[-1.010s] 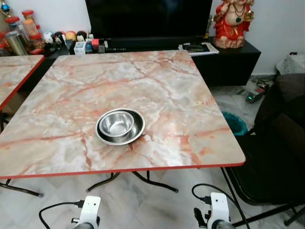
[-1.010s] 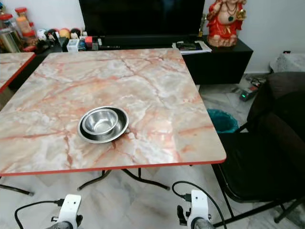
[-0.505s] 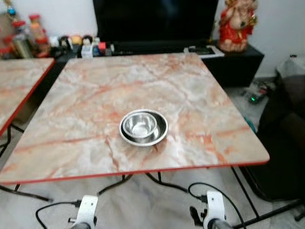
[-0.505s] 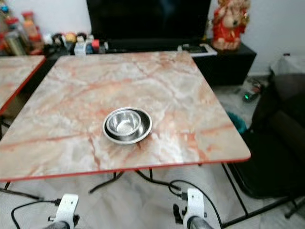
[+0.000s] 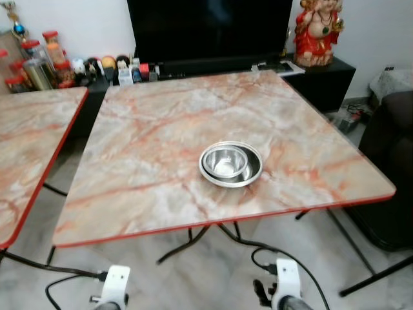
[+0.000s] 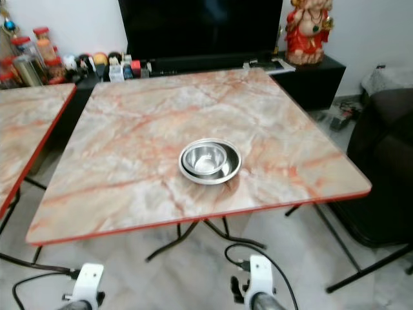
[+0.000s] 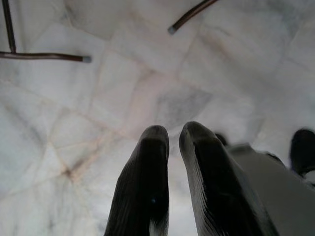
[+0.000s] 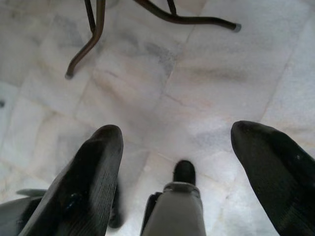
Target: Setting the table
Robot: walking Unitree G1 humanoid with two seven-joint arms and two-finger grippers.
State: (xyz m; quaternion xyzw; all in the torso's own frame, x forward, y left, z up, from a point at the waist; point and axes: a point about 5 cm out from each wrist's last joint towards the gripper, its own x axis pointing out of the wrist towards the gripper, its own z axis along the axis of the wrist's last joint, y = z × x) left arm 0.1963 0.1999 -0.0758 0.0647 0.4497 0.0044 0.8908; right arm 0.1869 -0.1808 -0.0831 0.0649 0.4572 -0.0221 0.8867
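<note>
A steel bowl (image 5: 226,161) sits nested inside a wider steel plate (image 5: 253,175) on the marble-patterned bench (image 5: 161,142), a little right of the middle of the frame in the left eye view. The bowl looks empty, showing only its shiny inside. A second bench (image 5: 29,148) of the same pattern stands at the left edge, and jars (image 5: 39,61) and small items crowd the low cabinet in the upper left, beside a dark TV (image 5: 210,29) and a red figurine (image 5: 316,29) in the upper right.

Both arms hang low, well below and in front of the bench edge, well apart from the bowl and plate. The left pincer (image 7: 173,142) points at the pale floor tiles (image 7: 74,113) with its two black fingers almost together, holding nothing. The right pincer (image 8: 177,147) also points at the floor, its fingers spread wide apart and empty, with bench legs (image 8: 93,39) beyond it.

Compared with a second ago, the whole view has swung: the bowl and plate now appear further right in the frame and the second bench shows more, which is a shift of the camera, not of the things.
</note>
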